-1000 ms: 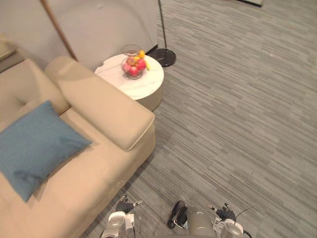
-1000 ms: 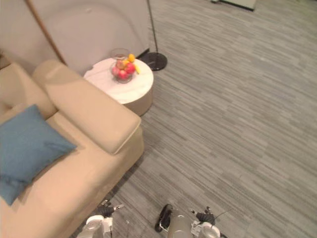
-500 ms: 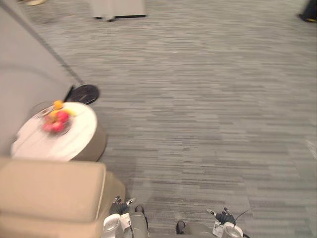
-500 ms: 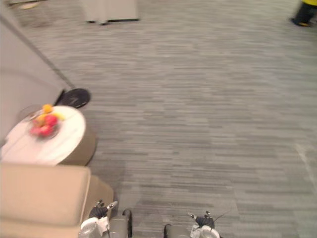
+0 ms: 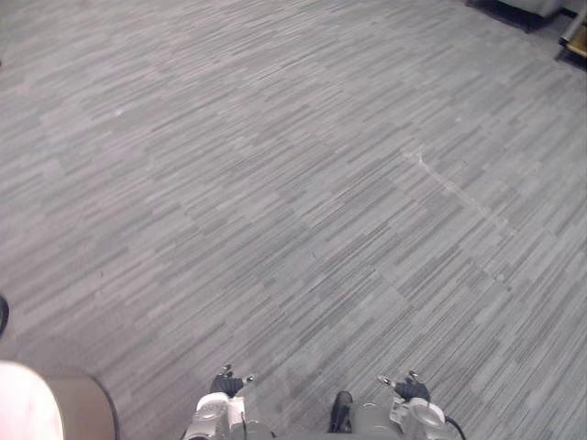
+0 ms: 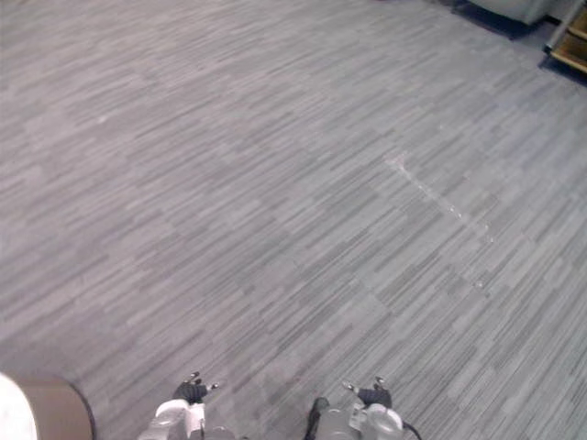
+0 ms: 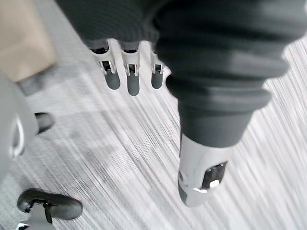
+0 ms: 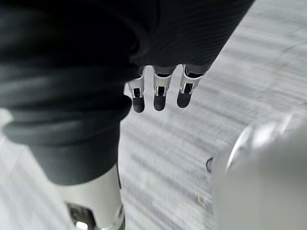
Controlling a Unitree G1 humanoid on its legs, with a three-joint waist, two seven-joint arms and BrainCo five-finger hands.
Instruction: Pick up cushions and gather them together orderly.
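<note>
Nearest, at the lower edge of the eye views: my left robot hand [image 5: 226, 382] and my right robot hand [image 5: 409, 390]. Both are low at my sides above the floor [image 5: 293, 202], well apart from each other.

Left wrist view: the left robot hand's fingers [image 7: 129, 81] hang straight in a row, apart from the thumb [image 7: 199, 175], holding nothing. Grey streaked floor lies past them. A beige surface [image 7: 21, 40] sits in one corner, too little of it visible to name.

Right wrist view: the right robot hand's fingers [image 8: 158, 96] are likewise straight and relaxed, the thumb [image 8: 96, 211] apart from them, with floor beyond.

On my left: a round table [image 5: 87, 408] with a pale top and a brown wall, cut off by the lower left corner of the eye views. Just beyond it, a dark rounded shape [image 5: 3, 316] meets the left edge.

Middle distance: floor of grey streaked planks, crossed on my right by a thin strip of clear, shiny tape running diagonally.

Far, upper right corner: a dark furniture base [image 6: 509, 14] and, beside it, a yellow-brown shelf edge [image 6: 570, 46].

Where the cushions lie I cannot tell.
</note>
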